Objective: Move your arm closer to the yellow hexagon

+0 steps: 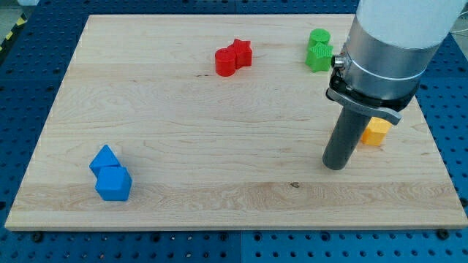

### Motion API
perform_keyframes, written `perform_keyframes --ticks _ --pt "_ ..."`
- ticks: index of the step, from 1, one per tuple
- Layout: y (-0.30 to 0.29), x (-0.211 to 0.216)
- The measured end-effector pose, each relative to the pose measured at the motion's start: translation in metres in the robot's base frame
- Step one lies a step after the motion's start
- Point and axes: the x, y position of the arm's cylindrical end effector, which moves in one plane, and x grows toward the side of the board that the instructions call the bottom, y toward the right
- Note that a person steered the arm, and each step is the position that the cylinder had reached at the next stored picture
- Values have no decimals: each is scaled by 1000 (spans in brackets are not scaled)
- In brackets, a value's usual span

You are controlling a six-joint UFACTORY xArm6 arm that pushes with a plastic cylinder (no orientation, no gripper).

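My tip [335, 165] is seen resting on the wooden board [219, 146], just left of the yellow hexagon [376, 132], which lies near the right edge, partly hidden by the rod. No gripper is fitted. Red blocks [233, 58] and green blocks [319, 50] lie far, blue blocks [110, 174] near left.

Your rod's tip [335, 165] rests on the pale wooden board [219, 183], just to the view's left of the small yellow hexagon block [376, 132], with nothing between them. The two green blocks [319, 50] stand near the view's top, above the rod. The pair of red blocks [233, 58] sits top centre, and the two blue blocks [110, 174] sit touching at bottom left. You have open wood across the middle and along the bottom edge.
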Motion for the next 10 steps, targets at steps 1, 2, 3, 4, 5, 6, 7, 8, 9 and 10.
perform_keyframes --ticks 1,2,3,4,5,6,7,8,9,10 --pt "0 -1" --pt "14 -1" --pt "26 -1" --pt "26 -1" --pt "26 -2" --pt "38 -2" --pt "41 -2" --pt "44 -2" --pt "51 -2" --pt "57 -1"
